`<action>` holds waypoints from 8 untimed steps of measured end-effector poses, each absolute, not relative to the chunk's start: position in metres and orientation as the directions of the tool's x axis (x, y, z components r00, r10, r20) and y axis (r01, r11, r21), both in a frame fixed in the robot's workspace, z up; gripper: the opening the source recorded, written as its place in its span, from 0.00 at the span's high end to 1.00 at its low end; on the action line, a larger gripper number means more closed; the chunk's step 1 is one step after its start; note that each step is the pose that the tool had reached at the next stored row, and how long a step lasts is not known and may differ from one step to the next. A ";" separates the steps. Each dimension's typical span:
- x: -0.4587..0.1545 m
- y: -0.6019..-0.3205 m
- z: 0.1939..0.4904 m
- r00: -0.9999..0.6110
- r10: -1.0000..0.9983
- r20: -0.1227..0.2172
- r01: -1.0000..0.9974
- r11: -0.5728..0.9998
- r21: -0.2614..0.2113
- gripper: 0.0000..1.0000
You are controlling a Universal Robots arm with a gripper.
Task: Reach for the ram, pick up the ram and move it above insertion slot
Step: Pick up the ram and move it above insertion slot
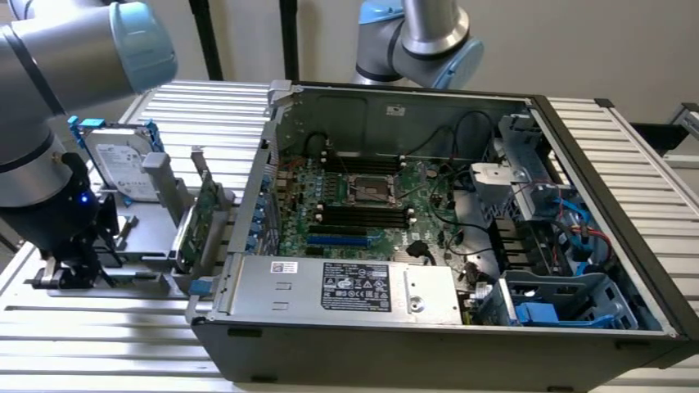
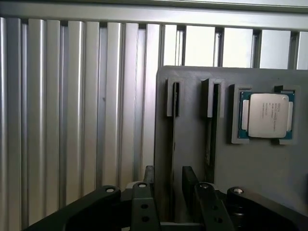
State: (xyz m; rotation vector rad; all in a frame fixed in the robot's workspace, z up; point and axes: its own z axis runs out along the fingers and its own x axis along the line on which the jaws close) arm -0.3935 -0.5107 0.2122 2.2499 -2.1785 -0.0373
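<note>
1. Arm: reaching down at the exterior view's left, outside the open computer case, over a slatted metal table.
2. Gripper: hanging low over a grey holder. Its jaws are standing spread and are pinching nothing.
3. Fingers: sitting one to each side of a narrow groove in the holder, apart from what is standing in it.
4. Ram: showing edge-on as a thin dark strip standing in that groove, in line with the gap between the fingers. Its chips cannot be made out from this angle.
5. Second groove: running parallel just beside the first. Whether it is holding anything cannot be told.
6. Processor: lying flat in a square pocket of the holder, beside the grooves.
7. Hard drive and green card: standing upright between the arm and the case.
8. Insertion slot: lying among parallel black sockets on the motherboard inside the case, well apart from the gripper.
</note>
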 end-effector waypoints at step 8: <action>-0.395 -0.506 0.202 0.033 -0.999 -0.010 -0.999 -0.033 0.024 0.64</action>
